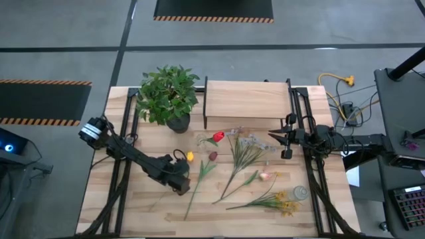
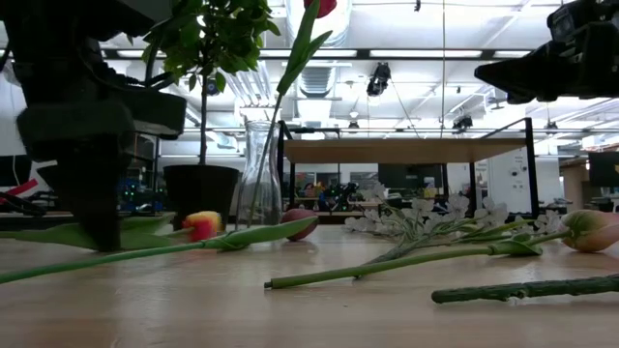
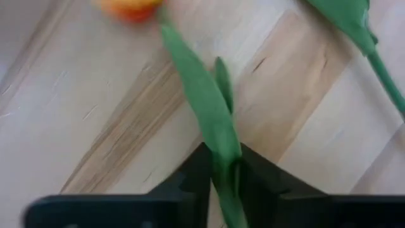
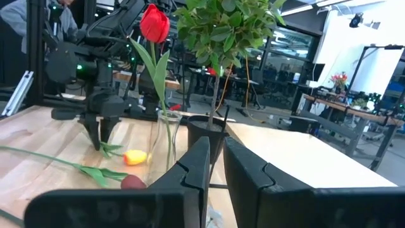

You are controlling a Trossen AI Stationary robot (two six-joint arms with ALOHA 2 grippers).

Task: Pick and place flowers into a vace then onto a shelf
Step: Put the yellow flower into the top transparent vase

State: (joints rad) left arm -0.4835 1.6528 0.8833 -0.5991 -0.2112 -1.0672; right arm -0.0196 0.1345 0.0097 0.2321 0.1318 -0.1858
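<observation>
My left gripper [image 1: 179,180] [image 3: 224,174] stands low over the table's near middle, shut on the yellow tulip [image 1: 190,157] [image 3: 130,5]. A clear glass vase [image 1: 202,140] [image 2: 259,184] stands before the plant pot and has a red tulip [image 1: 218,137] [image 4: 155,24] in it. A maroon tulip [image 1: 212,156], white-lilac sprigs [image 1: 249,143], a pink bud [image 1: 265,176] and yellow clusters [image 1: 287,203] lie flat on the table. The pale wooden shelf [image 1: 246,99] stands at the far edge. My right gripper [image 1: 281,141] [image 4: 216,174] hovers shut near the shelf's right end. My left gripper pinches the yellow tulip's green stem and leaf [image 3: 221,149] between its two fingers, a short way below the head. The fingers come from above, pointing down, and lie across the stem. The tulip lies on the table, its head [image 2: 203,224] resting on the wood.
A bushy green plant in a dark pot [image 1: 169,96] stands left of the shelf, close behind the vase. A small clear object [image 1: 300,192] lies near the yellow clusters. Black frame rails [image 1: 126,119] run along both table sides. A person [image 4: 38,22] shows in the room beyond.
</observation>
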